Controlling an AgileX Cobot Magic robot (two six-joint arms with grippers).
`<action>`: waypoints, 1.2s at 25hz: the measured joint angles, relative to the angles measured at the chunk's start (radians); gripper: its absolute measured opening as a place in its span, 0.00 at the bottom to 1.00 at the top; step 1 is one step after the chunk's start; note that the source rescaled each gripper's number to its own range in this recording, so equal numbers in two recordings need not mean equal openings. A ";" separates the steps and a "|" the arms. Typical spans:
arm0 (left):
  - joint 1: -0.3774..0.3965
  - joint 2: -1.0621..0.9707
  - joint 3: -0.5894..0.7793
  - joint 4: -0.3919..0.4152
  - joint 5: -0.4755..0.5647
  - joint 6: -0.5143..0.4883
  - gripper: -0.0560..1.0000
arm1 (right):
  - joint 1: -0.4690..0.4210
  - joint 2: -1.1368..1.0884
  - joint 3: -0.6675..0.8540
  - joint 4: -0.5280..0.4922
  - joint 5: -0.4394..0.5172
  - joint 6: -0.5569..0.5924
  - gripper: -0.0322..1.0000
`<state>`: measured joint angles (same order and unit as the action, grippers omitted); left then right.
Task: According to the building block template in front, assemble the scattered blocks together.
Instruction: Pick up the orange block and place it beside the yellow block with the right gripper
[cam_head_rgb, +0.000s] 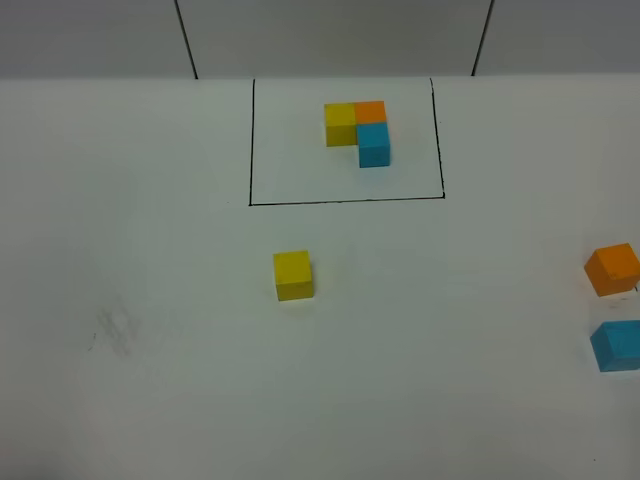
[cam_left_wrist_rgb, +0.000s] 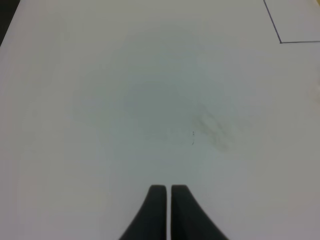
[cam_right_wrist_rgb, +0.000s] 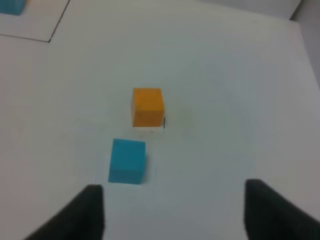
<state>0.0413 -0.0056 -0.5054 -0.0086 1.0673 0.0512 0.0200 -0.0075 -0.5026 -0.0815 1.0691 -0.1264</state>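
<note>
The building block template (cam_head_rgb: 358, 130) lies inside a black-outlined rectangle at the back: yellow and orange cubes in a row, blue below the orange. A loose yellow cube (cam_head_rgb: 293, 275) sits mid-table in front of it. At the right edge rest a loose orange cube (cam_head_rgb: 612, 268) (cam_right_wrist_rgb: 147, 107) and a light blue cube (cam_head_rgb: 618, 346) (cam_right_wrist_rgb: 127, 161). No arm shows in the exterior high view. My right gripper (cam_right_wrist_rgb: 172, 202) hovers open, just short of the blue cube, with nothing between its fingers. My left gripper (cam_left_wrist_rgb: 166, 192) is shut over bare table, holding nothing.
The table is white, with a faint grey smudge (cam_head_rgb: 115, 330) (cam_left_wrist_rgb: 215, 130) at the front left. A corner of the black outline (cam_left_wrist_rgb: 280, 35) shows in the left wrist view. Grey wall panels stand behind the table.
</note>
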 joint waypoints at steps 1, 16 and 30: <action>0.000 0.000 0.000 0.000 0.000 0.000 0.05 | 0.000 0.000 0.000 0.000 0.000 0.000 0.83; 0.000 0.000 0.000 0.000 -0.001 0.000 0.05 | 0.000 0.240 -0.066 0.000 -0.046 -0.003 0.94; 0.000 0.000 0.000 0.000 -0.001 0.000 0.05 | 0.000 0.783 -0.159 0.094 -0.302 -0.016 0.93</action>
<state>0.0413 -0.0056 -0.5054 -0.0086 1.0664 0.0512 0.0200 0.7750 -0.6620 0.0125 0.7673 -0.1428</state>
